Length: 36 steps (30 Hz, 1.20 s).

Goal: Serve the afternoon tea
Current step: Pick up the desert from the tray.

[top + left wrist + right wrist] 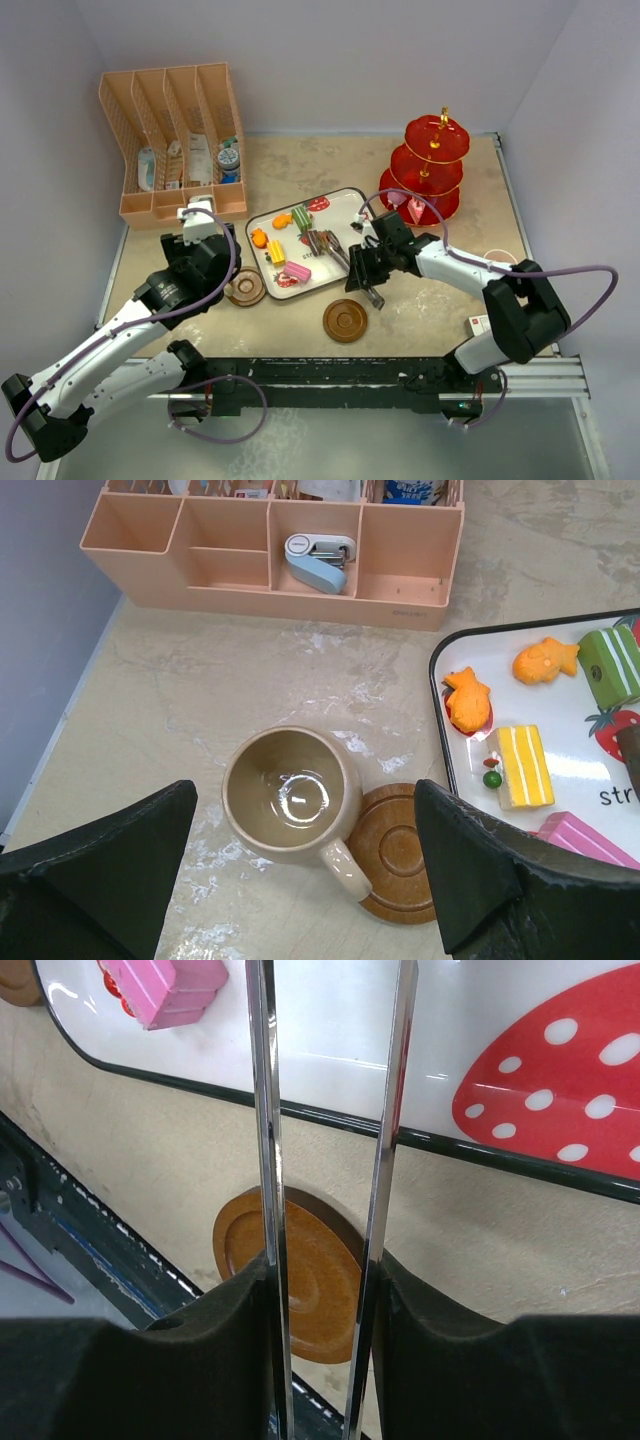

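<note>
Right gripper (325, 1290) is clamping the two arms of the metal tongs (268, 1160) between its pads, hanging over the near rim of the white tray (330, 1070) and a brown saucer (300, 1285). Left gripper (303, 810) is hovering with jaws spread wide above the tan mug (285, 785), which is standing on the table (200, 680), its handle overlapping a second saucer (400, 850). Toy cakes (276, 251) are lying on the tray, and the red three-tier stand (428, 165) is standing at the far right.

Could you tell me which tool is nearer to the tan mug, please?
Left. The left tool hangs open right above the tan mug; the right tool is across the tray, shut on the metal tongs.
</note>
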Each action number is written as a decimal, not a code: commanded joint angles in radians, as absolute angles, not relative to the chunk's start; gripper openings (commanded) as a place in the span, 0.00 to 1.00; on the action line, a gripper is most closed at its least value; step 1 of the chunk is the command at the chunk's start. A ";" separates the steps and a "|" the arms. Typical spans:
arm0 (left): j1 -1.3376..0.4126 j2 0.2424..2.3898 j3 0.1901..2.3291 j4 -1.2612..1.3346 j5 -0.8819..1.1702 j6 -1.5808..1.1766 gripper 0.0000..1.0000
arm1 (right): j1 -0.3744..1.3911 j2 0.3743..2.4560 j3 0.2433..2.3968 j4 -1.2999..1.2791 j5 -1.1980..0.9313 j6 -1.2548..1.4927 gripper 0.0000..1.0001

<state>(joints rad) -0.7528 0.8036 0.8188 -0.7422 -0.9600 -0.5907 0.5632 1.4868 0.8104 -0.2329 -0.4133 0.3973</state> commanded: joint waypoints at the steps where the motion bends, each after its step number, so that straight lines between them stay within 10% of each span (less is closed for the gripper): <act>1: -0.751 0.803 0.845 -0.732 -0.959 -0.597 0.87 | 0.568 1.489 0.806 -0.199 -0.443 0.397 0.37; 12: -0.750 0.805 0.845 -0.731 -0.957 -0.597 0.87 | 0.567 1.448 0.816 -0.206 -0.429 0.404 0.23; 36: -0.750 0.809 0.844 -0.729 -0.951 -0.593 0.87 | 0.733 1.332 0.896 -0.568 0.208 0.503 0.23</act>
<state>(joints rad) -0.7528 0.8101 0.8188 -0.7422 -0.9463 -0.5907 0.6773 1.3186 0.8471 -0.4984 0.0570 0.4438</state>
